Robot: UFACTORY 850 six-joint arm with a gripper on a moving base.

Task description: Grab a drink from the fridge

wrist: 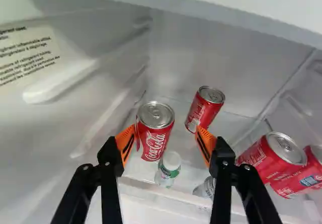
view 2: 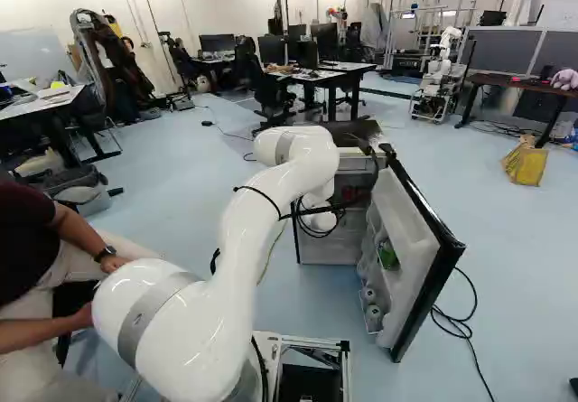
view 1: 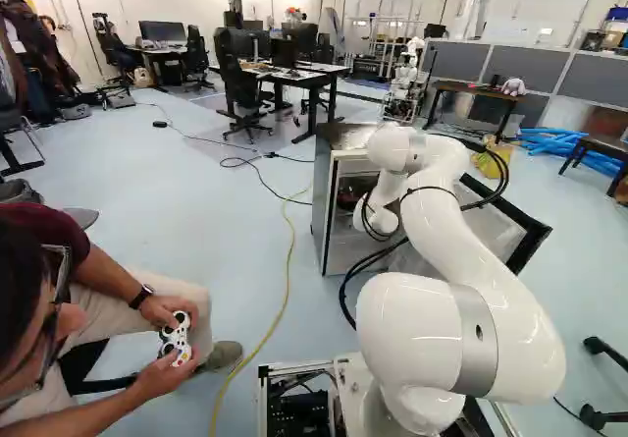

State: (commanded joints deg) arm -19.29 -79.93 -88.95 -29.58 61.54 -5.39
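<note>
The fridge (view 2: 327,252) stands open ahead of the base, with the arm's wrist reaching inside. In the wrist view my gripper (wrist: 166,136) is open. A red soda can (wrist: 155,133) stands upright ahead, within the gap but close against one orange fingertip; whether they touch I cannot tell. Another red can (wrist: 204,109) is farther back, near the line of the other finger. A small white-capped bottle (wrist: 168,169) is beside the first can. Two more red cans (wrist: 272,157) (wrist: 301,173) are outside the other finger. The base views hide the gripper.
The fridge door (view 2: 417,248) hangs open to the right, with drinks in its racks. A shelf (wrist: 221,7) spans the fridge above the cans. A silver can (wrist: 205,188) lies near the second finger. A person sits left of the base. Another robot (view 2: 438,81) stands far back.
</note>
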